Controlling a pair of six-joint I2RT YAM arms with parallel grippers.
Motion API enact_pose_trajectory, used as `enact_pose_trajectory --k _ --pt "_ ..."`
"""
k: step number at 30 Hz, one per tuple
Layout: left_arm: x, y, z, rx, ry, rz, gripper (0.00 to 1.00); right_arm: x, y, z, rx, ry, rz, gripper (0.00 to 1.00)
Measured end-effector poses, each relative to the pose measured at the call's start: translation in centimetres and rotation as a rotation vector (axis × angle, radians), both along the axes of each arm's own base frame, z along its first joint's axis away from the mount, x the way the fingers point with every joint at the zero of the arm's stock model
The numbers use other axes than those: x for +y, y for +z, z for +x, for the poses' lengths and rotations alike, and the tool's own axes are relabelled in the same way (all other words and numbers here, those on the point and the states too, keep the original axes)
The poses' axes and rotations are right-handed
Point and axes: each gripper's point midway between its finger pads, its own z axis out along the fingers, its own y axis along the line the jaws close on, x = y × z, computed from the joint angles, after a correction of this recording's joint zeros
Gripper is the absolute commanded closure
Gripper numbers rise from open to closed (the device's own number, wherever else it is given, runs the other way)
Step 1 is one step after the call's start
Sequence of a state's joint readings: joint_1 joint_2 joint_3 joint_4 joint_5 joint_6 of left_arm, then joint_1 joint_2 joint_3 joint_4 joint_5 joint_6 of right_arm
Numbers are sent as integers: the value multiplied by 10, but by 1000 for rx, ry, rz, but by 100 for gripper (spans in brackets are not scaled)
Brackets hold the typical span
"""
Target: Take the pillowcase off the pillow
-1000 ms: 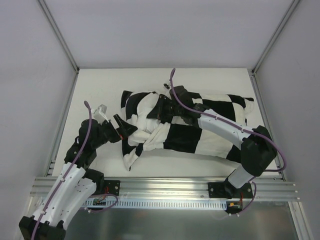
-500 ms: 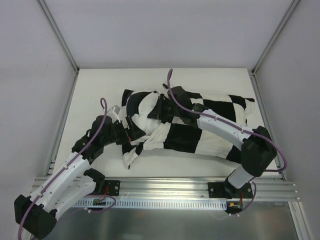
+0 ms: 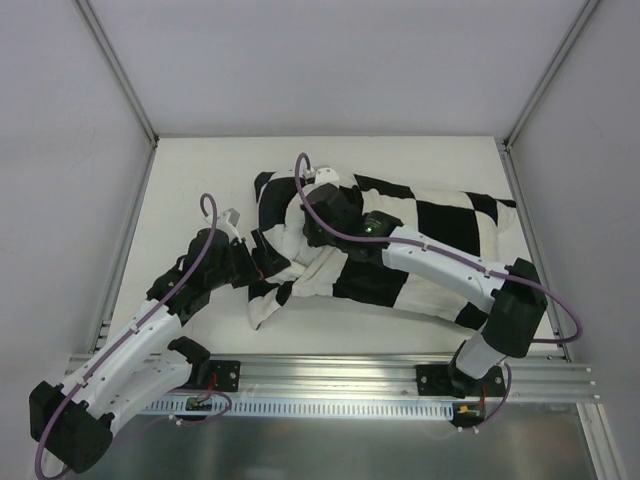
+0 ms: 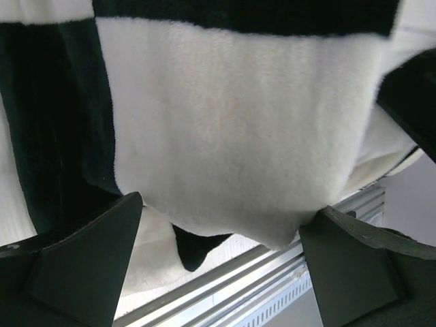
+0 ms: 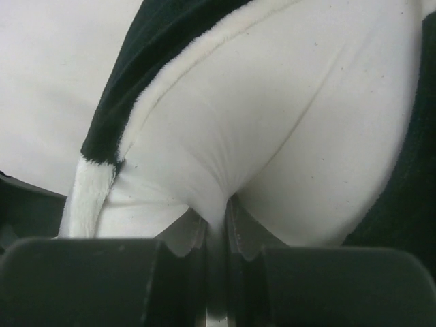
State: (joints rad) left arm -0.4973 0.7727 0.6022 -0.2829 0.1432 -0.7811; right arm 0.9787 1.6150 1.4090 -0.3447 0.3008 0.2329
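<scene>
The pillow (image 5: pixel 272 136) is pinched by the right gripper (image 5: pixel 216 225); the left gripper (image 4: pixel 228 208) is spread at the pillowcase (image 4: pixel 225 122). White table (image 3: pixel 200 170), grey walls (image 3: pixel 320 60).

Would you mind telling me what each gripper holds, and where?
Right gripper pinches a fold of the plain white stuffed pillow; left gripper is open, holding nothing.

High overhead view looking down; wrist views close-up, all sharing pillowcase (image 3: pixel 440 220)

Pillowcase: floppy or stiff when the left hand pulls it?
Probably floppy: the pillowcase lies bunched in folds near the left hand. Its fleecy pile likely grips well. It may drag the pillow along unless the right hand pinch holds.
</scene>
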Motion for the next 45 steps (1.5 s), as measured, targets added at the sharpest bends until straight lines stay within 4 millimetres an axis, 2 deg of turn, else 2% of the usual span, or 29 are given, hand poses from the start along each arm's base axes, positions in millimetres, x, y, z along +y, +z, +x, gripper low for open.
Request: enact_pose_trajectory --k 4,9,12,14,21,25,30,31,35,36,38,39,42,43,45 --pt "0 -12 -1 48 13 5 8 -7 0 -2 -79 -6 -107 99" --pt "-2 -10 -1 46 18 -10 7 -13 1 -3 -161 -15 -209 99" --pt "-3 -8 -2 40 15 -14 1 -14 0 -3 -183 -17 -237 99" --pt "-4 -8 -3 43 6 -17 1 -15 0 -2 -188 -19 -244 99" --pt "-20 9 -6 25 -50 -23 1 -17 1 -1 -197 -30 -252 99" --pt "-28 15 -6 12 -67 -15 4 -17 1 -1 -198 -30 -253 99" --pt "-30 20 -3 -17 -53 -1 5 -17 1 -1 -197 -31 -251 99" --pt "-28 20 0 -25 -39 4 7 -17 1 -1 -196 -31 -251 99" --pt "-21 16 10 -33 22 34 28 -17 1 -1 -195 -33 -248 99" --pt "-20 13 12 -29 37 44 36 -17 1 -1 -194 -33 -247 99" --pt "-20 8 15 -11 55 51 45 -17 1 -1 -193 -33 -246 99" --pt "-20 7 16 -5 61 50 54 -17 0 -2 -190 -32 -245 99" --pt "-20 8 18 -8 76 42 69 -18 -2 -3 -178 -30 -234 100" --pt "-20 9 18 -12 81 34 77 -19 -2 -3 -169 -29 -221 99" --pt "-19 10 18 -19 89 18 85 -22 -2 -2 -145 -24 -183 99"
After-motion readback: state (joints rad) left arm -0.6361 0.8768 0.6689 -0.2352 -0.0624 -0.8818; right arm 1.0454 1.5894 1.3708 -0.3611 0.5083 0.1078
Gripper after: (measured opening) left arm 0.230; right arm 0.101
